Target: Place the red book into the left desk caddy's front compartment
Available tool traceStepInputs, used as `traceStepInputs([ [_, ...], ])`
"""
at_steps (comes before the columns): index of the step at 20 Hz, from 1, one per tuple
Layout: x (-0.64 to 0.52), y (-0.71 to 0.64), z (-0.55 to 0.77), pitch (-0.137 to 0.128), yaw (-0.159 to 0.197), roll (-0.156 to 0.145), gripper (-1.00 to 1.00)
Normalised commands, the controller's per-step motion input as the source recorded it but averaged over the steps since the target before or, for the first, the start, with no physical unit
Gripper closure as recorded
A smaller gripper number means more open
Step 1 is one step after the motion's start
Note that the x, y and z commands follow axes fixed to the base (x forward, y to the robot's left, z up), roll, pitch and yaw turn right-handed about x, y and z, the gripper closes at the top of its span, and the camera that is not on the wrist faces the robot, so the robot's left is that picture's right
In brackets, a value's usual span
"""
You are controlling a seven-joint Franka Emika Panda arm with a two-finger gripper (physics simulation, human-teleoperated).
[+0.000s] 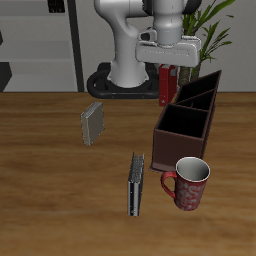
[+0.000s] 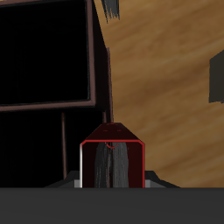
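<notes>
Exterior view: the tool [image 1: 168,68] hangs above the back of the counter [image 1: 50,180], its fingers closed on the upper end of the red book [image 1: 167,86], which hangs upright and clear of the counter. The book sits at about 10 o'clock from the caddy [image 1: 185,130], just beside the caddy's taller rear dividers and not inside any compartment. The caddy stands on the counter, its black-lined compartments open upward, the low one nearest the counter's front edge. A red mug [image 1: 188,184] with a pale interior stands at 6 o'clock from the caddy, just beside its front wall, handle turned toward the dark book [image 1: 135,184]. That book, with a blue-grey spine, stands on edge at 9 o'clock from the mug. The grey book [image 1: 92,124] stands on edge well apart, at about 11 o'clock from the dark book. The robot's base [image 1: 128,62] rises behind.

Wrist view: the red book [image 2: 111,162] is seen end-on between the fingers, red covers framing grey page edges. Two black compartments of the caddy [image 2: 94,61], split by a brown divider, lie at 10 o'clock from the book. The grey book [image 2: 216,76] shows at the frame's edge; the dark book's tip [image 2: 111,8] is barely seen
</notes>
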Motion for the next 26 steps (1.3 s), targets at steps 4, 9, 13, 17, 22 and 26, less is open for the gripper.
traceStepInputs([
  [4, 0.06, 0.17, 0.02, 0.003, -0.026, 0.034, 1.00],
  [9, 0.11, 0.13, -0.02, 0.013, -0.020, 0.015, 1.00],
  [13, 0.10, 0.13, -0.05, 0.013, 0.000, 0.021, 1.00],
  [17, 0.05, 0.07, -0.04, 0.011, -0.013, 0.025, 1.00],
  [22, 0.07, 0.11, -0.13, 0.019, 0.009, 0.013, 1.00],
  [26, 0.04, 0.03, -0.20, 0.023, 0.006, 0.009, 1.00],
])
